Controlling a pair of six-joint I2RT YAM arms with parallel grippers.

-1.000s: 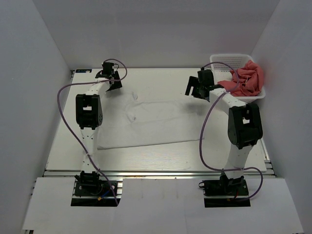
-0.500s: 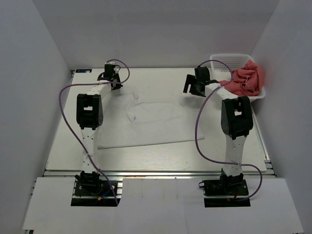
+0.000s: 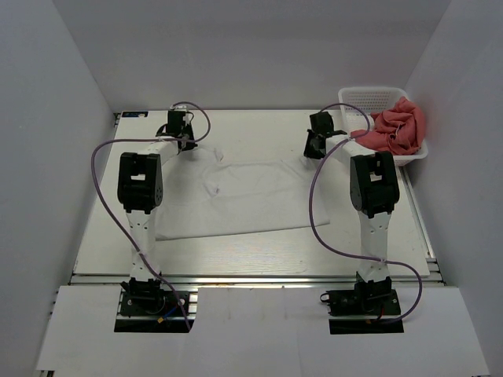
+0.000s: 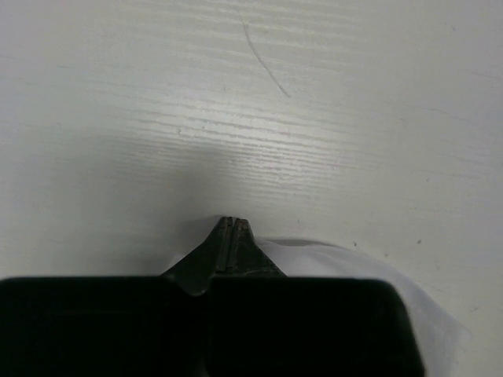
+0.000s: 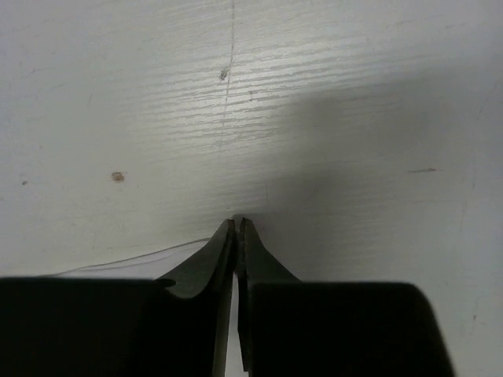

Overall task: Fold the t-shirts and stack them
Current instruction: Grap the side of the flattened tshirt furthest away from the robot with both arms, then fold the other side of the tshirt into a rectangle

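**Progress, left to right**

- Left gripper (image 3: 182,135): low over the table (image 3: 259,255), well left of the basket (image 3: 365,93). In the left wrist view the jaws are pressed together at (image 4: 233,224), with white cloth bulging out just beside them. They appear to be pinching the far-left corner of the white shirt (image 4: 354,263).
- White shirt (image 3: 251,196): lies on the table, left of and nearer than the basket, and apart from it. It is spread mostly flat, with some puckers toward the end farther from the basket. No fold shows in it. Judged the piece in hand, at the spreading stage before its first fold.
- Right gripper (image 3: 314,148): just left of the basket, at the shirt's far-right corner. In the right wrist view the jaws at (image 5: 237,222) are all but closed on a thin white sliver. A cloth edge (image 5: 134,265) runs away from them, so this is judged a pinch on the same shirt.
- Basket: white and slatted.
- Pink shirt (image 3: 397,127): bunched inside the basket, unfolded. Whether it is one garment or several cannot be told.

Nothing is folded and no stack is begun, so all folding and stacking is left.

**Writing**

- No brand or print can be read on the shirts, basket or arms.
- A small dark tag (image 3: 134,115) sits far left of the basket at the table's far edge, too small to read.
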